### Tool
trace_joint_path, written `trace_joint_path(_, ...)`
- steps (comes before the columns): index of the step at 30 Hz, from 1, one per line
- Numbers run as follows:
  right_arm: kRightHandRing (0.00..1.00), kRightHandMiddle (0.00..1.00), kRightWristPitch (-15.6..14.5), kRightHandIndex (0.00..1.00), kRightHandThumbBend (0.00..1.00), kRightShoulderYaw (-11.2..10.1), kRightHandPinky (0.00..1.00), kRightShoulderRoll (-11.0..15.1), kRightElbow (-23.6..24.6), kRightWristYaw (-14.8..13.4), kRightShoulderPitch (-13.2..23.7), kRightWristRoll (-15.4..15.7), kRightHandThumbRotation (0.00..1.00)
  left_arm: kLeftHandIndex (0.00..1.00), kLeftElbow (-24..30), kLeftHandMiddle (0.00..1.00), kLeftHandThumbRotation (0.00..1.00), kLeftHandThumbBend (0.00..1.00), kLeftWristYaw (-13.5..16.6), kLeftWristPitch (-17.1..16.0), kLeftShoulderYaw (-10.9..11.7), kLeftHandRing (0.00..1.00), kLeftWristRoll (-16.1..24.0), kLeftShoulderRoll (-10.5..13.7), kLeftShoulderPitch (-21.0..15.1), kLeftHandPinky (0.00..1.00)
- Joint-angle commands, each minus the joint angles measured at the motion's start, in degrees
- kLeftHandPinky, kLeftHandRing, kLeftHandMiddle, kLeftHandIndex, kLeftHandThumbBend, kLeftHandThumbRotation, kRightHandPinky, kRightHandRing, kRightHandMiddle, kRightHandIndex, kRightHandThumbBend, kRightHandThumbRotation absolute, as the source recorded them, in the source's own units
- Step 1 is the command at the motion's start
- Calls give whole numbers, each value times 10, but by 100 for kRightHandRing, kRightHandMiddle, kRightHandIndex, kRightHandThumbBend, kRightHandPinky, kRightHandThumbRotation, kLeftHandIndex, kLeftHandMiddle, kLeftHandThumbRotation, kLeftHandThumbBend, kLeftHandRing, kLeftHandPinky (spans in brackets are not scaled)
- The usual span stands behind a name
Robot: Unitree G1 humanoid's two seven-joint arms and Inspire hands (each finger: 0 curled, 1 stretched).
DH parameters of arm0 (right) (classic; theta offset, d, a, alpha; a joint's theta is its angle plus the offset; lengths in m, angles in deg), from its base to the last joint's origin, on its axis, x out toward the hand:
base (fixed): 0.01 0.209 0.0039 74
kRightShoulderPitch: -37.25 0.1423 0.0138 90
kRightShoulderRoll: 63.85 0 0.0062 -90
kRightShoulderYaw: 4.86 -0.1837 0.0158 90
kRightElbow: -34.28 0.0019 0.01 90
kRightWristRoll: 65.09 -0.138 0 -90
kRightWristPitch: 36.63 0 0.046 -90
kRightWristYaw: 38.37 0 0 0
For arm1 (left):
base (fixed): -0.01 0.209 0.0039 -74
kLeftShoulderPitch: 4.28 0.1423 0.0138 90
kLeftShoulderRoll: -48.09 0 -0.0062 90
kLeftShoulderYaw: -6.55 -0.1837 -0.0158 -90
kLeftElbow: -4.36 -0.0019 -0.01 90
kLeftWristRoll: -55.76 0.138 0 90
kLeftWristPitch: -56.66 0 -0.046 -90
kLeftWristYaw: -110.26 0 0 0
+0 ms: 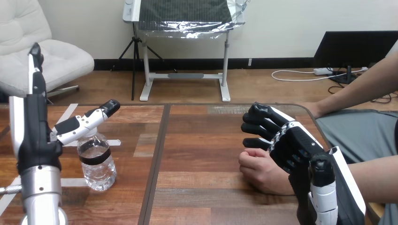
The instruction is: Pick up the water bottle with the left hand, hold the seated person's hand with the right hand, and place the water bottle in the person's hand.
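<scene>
The wooden table (202, 140) has a dark seam down its middle. On its left part the water bottle (98, 164) stands upright, neck up, beside the wide-open left hand (35, 126). The right hand (300, 150) lies over the person's hand (260, 172); whether it grips, I cannot tell.

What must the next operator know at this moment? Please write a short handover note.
The left hand is open beside the water bottle, its thumb over its top; no grasp yet.
The right hand lies over the person's hand, a fist on the table; whether it grips, I cannot tell.
The bottle stands upright at the view's left.
Done: nothing certain.
Left: grasp and lift the bottle, hold the person's hand, place the bottle in it.
</scene>
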Motion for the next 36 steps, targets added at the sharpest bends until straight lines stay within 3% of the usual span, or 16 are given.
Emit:
trace_joint_path(1, 81, 82, 2, 82, 80, -6, 74, 3, 15, 0, 31, -8, 100, 100, -49, 100, 20, 100, 11, -22, -7, 100, 15, 22, -54, 100)
trace_joint_path(9, 81, 82, 2, 82, 80, -9, 74, 6, 19, 0, 28, -5, 100, 100, -115, 100, 20, 100, 22, -42, -13, 100, 23, 32, -86, 100)
trace_joint_path(21, 81, 81, -1, 82, 80, -12, 74, 8, 23, -1, 25, -9, 100, 100, -202, 100, 19, 100, 22, -62, -20, 96, 15, 40, -129, 87)
trace_joint_path(36, 80, 81, 1, 82, 79, -14, 73, 10, 20, -1, 27, -9, 100, 100, -294, 100, 17, 100, 20, -64, -29, 99, 13, 51, -178, 87)
